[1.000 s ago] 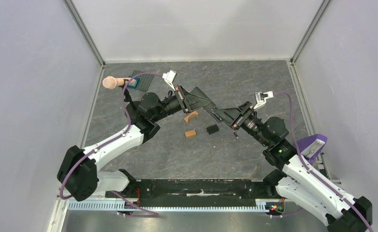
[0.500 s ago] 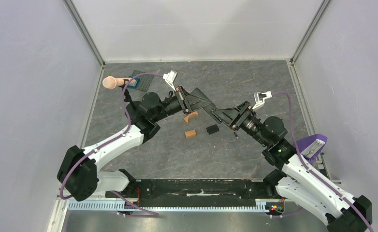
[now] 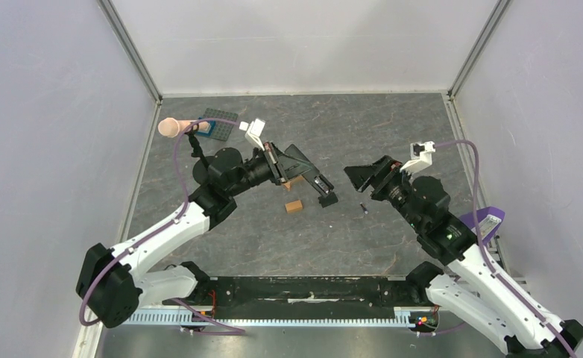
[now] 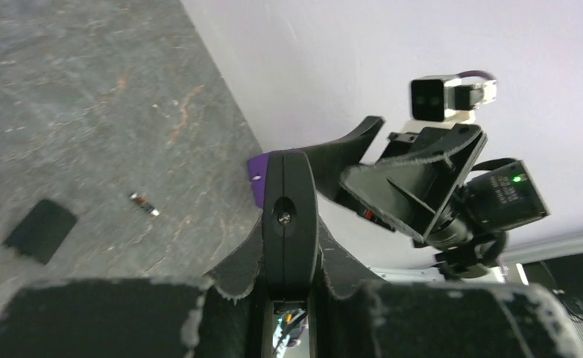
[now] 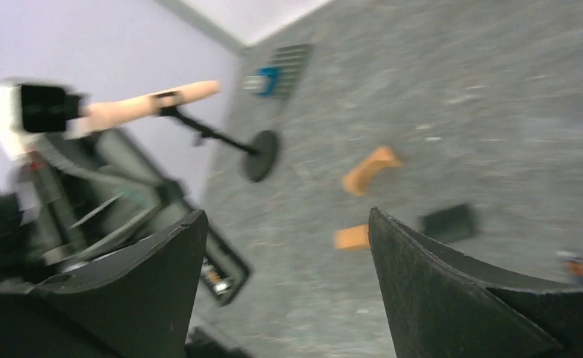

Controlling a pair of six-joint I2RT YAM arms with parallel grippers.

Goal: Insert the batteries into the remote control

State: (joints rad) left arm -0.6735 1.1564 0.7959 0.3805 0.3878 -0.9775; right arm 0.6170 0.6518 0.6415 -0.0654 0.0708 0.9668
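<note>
left gripper [image 4: 290, 235] clamped on remote control [image 4: 288, 186] | right gripper [image 5: 287, 216] held wide apart | 1 battery [image 3: 363, 206] seen lying on table [image 3: 273, 231]

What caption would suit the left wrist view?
Left tool shut on the remote control, seen end-on; a small battery and a short black piece lie on the table beyond.

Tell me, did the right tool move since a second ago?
Yes. The right tool pulled back to the right, away from the orange block, which stayed put. The left tool holds the remote control.
</note>
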